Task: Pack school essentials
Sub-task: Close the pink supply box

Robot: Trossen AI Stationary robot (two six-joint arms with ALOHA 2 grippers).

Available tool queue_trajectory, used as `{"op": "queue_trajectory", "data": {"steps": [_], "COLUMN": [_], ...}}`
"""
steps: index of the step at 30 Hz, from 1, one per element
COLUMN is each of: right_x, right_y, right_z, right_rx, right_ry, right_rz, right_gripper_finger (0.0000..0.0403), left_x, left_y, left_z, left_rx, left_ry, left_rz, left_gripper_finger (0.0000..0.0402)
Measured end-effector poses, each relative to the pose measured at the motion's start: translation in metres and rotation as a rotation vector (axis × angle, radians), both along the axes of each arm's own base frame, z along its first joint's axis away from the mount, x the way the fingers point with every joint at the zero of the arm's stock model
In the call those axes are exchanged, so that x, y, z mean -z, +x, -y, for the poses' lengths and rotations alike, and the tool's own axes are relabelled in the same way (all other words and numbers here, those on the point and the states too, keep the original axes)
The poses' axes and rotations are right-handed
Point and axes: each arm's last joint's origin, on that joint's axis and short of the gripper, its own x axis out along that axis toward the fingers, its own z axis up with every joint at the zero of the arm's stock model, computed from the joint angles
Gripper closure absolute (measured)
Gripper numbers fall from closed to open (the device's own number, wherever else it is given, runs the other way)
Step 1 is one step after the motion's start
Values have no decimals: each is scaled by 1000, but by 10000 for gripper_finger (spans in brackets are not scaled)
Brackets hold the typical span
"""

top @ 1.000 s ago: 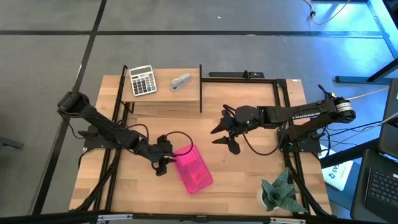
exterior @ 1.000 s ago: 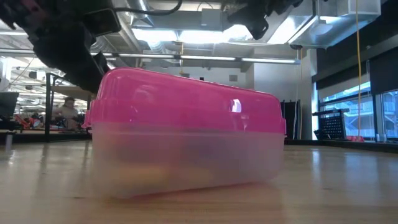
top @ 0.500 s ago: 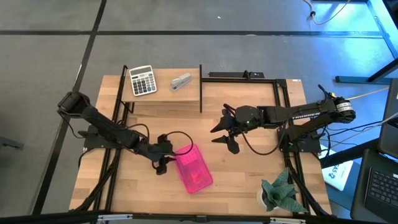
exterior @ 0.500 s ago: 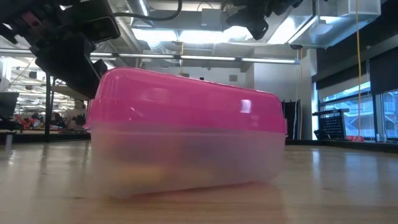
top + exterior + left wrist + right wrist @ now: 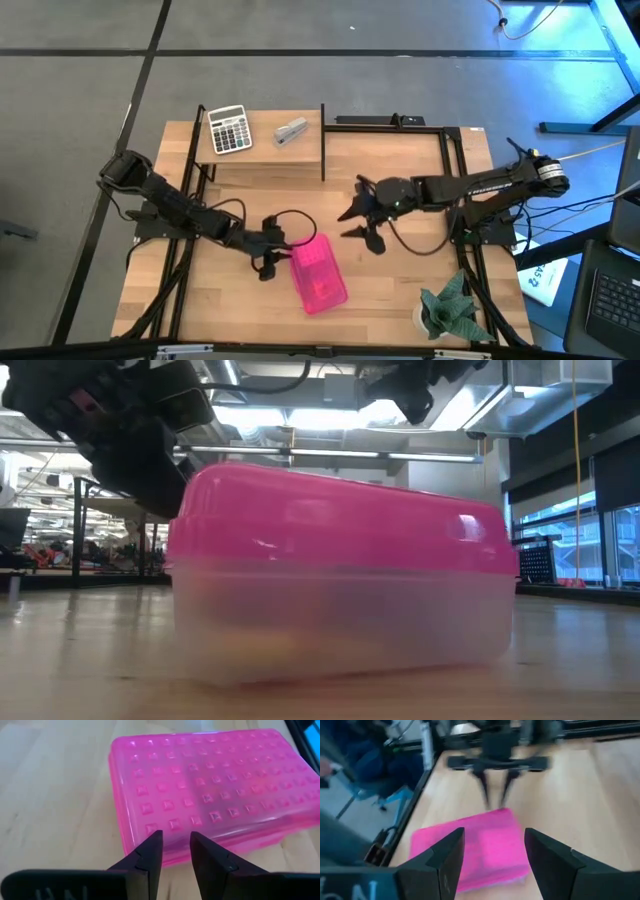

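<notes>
Two arms work over a wooden table [image 5: 400, 290], and one pink-lidded box [image 5: 318, 274] lies on it toward the front middle, lid shut, turned at a slant in the high view. Through its cloudy lower half the low view shows only dim shapes, so the contents cannot be made out.

At the box's left side sits the left gripper [image 5: 270, 262]. Its wrist view shows both fingers [image 5: 150, 852] nearly together, a narrow gap between them, their tips right at the edge of the studded lid's near long side. Whether they touch the box or pinch its rim cannot be told; nothing shows between them.

On the other side, the right gripper [image 5: 360, 222] hangs above the table behind and to the right of the box, apart from it. Its fingers [image 5: 445, 857] are spread wide with nothing between them, and the box lies ahead of them.

At the table's back left are a calculator [image 5: 228, 129] and a stapler [image 5: 291, 130].
</notes>
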Motion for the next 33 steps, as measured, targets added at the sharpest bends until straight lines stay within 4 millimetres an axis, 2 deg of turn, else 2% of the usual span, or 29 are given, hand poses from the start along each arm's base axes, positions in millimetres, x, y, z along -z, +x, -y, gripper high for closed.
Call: {"op": "queue_trajectory", "data": {"steps": [6,12,19,27,33], "right_x": [22,54,81,117,147], "right_y": [16,36,57,69,76], "right_z": [-20,-23,-32,-42,-42], "right_rx": [-132,-219,-342,-396,-371], "right_ry": [-87,-113,-79,-122,-68], "right_rz": [-9,-49,12,-21,-107], "right_gripper_finger": [194,194,194,194,194], "left_x": [0,0,0,1,1], "left_y": [4,6,6,5,5], "left_z": [-10,-16,-16,-16,-16], "left_rx": [-51,-78,-81,-83,-83], "left_ry": [-1,-17,-20,-22,-23], "left_rz": [-1,-3,-2,-3,-4], "left_gripper_finger": [305,305,305,305,305]}}
